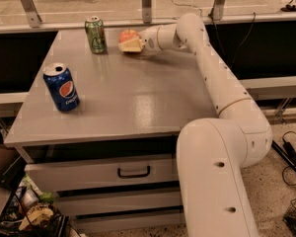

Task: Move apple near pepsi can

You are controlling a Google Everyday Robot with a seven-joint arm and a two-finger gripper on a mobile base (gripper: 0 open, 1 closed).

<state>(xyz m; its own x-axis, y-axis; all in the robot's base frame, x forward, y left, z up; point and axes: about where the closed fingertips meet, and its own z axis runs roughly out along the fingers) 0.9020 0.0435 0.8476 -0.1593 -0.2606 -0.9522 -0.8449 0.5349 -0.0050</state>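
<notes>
Obs., camera view.

- Gripper [131, 44]: at the far edge of the grey table [138, 100], right of centre, low over the tabletop. The white arm [214, 73] reaches to it from the robot's body [212, 181] at the near right corner, wrist turned toward the left of the view.
- Apple [127, 34]: orange-red, at the far edge of the table, right at the gripper's tip. The gripper's cream end covers its lower front, and only the top and left side of the fruit show above it. Apple and gripper overlap in view with no gap visible.
- Grip state: cannot tell whether the gripper is clenched on the apple or only set against it.
- Whether the apple sits on the tabletop or is raised off it: cannot tell.
- Green soda can [95, 34]: upright, just left of the apple, apart from it.
- Pepsi can [62, 88]: upright near the table's left edge, toward the front, logo facing the camera. Well apart from apple and gripper, with bare tabletop between.
- Drawer with dark handle [133, 172] under the table front.
</notes>
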